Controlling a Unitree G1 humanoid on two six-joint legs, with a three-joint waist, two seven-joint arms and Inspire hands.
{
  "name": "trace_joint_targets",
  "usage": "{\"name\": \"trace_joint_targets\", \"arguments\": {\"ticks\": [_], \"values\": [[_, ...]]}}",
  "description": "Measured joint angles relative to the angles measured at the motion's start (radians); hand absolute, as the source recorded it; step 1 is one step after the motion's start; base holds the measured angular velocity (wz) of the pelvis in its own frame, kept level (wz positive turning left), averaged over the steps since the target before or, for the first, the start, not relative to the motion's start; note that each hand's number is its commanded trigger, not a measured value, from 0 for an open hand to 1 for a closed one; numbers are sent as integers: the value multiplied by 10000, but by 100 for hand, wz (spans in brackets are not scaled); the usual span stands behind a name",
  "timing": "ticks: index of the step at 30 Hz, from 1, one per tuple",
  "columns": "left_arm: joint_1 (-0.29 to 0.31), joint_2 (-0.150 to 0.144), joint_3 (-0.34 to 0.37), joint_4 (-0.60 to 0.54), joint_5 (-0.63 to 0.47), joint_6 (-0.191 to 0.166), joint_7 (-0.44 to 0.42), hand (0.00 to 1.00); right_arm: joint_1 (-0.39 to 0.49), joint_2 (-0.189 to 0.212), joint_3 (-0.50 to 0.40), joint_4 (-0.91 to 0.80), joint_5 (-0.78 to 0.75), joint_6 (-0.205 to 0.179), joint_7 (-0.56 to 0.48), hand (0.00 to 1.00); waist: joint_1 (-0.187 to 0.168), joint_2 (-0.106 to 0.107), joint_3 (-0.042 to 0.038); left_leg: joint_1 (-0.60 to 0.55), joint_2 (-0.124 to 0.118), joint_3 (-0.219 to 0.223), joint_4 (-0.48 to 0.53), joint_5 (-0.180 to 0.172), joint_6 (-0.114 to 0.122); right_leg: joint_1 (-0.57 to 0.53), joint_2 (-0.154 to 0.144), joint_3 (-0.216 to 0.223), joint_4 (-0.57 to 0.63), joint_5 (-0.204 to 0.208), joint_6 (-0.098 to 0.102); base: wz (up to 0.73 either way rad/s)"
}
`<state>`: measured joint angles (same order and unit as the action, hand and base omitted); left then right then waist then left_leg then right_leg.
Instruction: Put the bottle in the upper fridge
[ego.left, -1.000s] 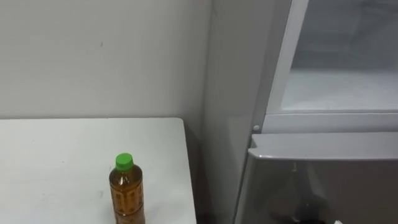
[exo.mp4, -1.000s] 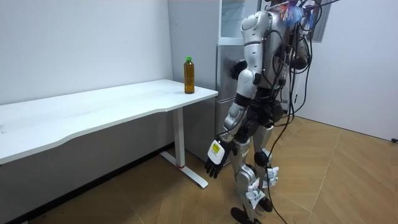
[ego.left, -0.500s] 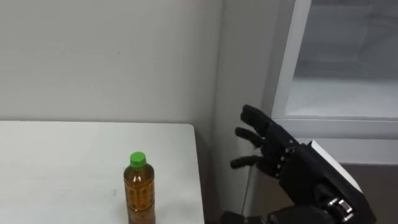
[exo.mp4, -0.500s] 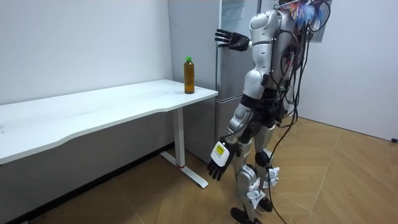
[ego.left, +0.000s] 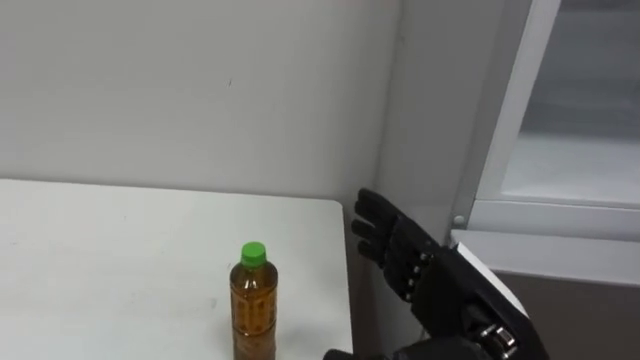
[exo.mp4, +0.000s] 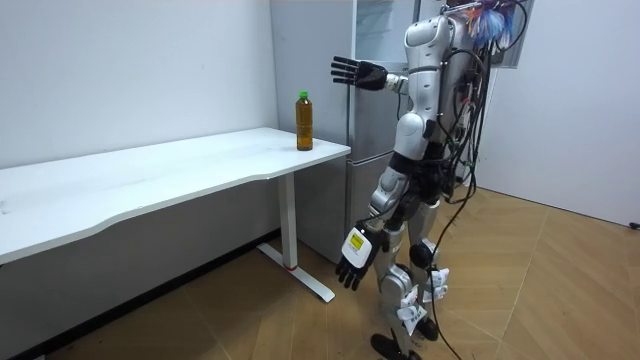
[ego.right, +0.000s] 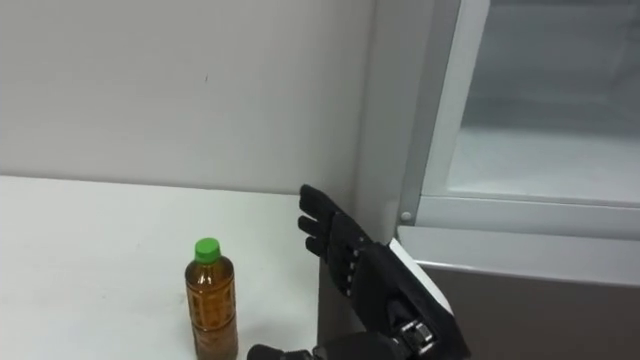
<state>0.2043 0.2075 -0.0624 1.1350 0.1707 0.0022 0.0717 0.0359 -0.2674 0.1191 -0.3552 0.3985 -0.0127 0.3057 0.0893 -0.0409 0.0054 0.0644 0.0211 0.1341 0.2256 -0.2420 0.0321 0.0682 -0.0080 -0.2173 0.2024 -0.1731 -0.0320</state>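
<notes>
A bottle (ego.left: 254, 310) of brown drink with a green cap stands upright near the right end of the white table (ego.left: 100, 260); the room view shows the bottle (exo.mp4: 304, 120) by the table's corner. My right hand (ego.left: 400, 260) is held up, open with fingers spread, to the right of the bottle and apart from it, just past the table's end. In the room view that right hand (exo.mp4: 352, 72) reaches out at shoulder height. My left hand (exo.mp4: 350, 265) hangs open by my thigh. The upper fridge compartment (ego.left: 575, 150) is at the right, with its white frame and pale inside showing.
The fridge's grey lower door (ego.left: 570, 305) is below the upper compartment, right beside the table's end. A plain wall (ego.left: 180, 90) runs behind the table. I stand on the wooden floor (exo.mp4: 520, 290) in front of the fridge, next to the table's end.
My right arm has risen from low at my side and the open hand has moved left and down toward the bottle. The eye view has shifted left. The bottle has stayed put.
</notes>
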Motion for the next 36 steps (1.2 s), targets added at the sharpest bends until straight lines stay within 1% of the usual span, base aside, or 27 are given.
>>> {"name": "trace_joint_targets", "arguments": {"ticks": [3,6,11,14,15,16,18,22,23,25,28,34,36], "values": [[12,-1,-47,-2,7,55,0,0,-58,0,195,122,277,-3,-151,0,15,3,2,0,4,1,1,0,0,7,1,2,0,0,0,0],[15,-1,-112,-57,6,100,-17,0,-187,12,324,582,282,-6,-296,0,30,13,8,6,1,0,16,0,0,17,-5,52,1,6,6,0],[42,16,-156,-83,-1,160,-28,0,-397,50,592,742,276,-4,-657,0,37,32,21,1,0,-2,16,1,1,23,-9,42,6,8,11,0],[95,14,-188,-164,10,200,-77,0,-599,87,606,767,274,-12,-938,0,174,34,23,1,2,-7,22,1,0,22,-2,50,5,8,11,0],[74,14,-177,-163,10,204,-116,0,-661,137,606,807,259,-16,-1085,0,268,37,25,-5,1,-17,22,1,0,23,-2,41,5,8,11,4],[64,14,-173,-163,11,206,-151,0,-799,221,612,925,248,-16,-1219,0,290,42,28,-15,-4,-41,23,1,0,23,-5,17,5,8,11,4],[66,14,-149,-164,10,211,-204,0,-1020,340,633,1128,252,-34,-1395,0,323,50,36,-22,-3,-56,28,1,0,22,-10,-56,4,8,11,4],[53,14,-147,-192,17,226,-246,0,-1421,338,745,1495,245,-103,-1852,0,444,60,47,-73,-23,-151,47,1,1,21,-35,-188,-2,7,13,9],[46,14,-138,-205,132,244,-246,0,-1489,338,748,1564,243,-103,-2041,0,466,59,47,-130,-34,-246,84,0,2,21,-49,-307,-6,7,13,20],[59,13,-132,-222,219,333,-219,0,-1728,337,797,1847,245,-108,-2359,0,536,55,52,-175,-40,-321,118,1,2,21,-53,-352,-7,6,14,14],[103,11,-132,-244,232,416,-159,0,-1966,335,941,2225,253,-122,-2775,0,541,55,56,-218,-59,-433,130,2,3,35,-68,-464,-16,6,14,9],[185,-10,-131,-424,589,429,-107,0,-2022,334,967,2762,259,-125,-3244,0,553,64,62,-190,-164,-720,142,21,31,244,-97,-665,-175,-2,45,15],[232,-1,-120,-415,629,444,-92,0,-2047,326,968,2961,276,-188,-3280,0,532,76,69,-186,-188,-868,153,30,45,310,-137,-886,-177,-1,50,18]]}}
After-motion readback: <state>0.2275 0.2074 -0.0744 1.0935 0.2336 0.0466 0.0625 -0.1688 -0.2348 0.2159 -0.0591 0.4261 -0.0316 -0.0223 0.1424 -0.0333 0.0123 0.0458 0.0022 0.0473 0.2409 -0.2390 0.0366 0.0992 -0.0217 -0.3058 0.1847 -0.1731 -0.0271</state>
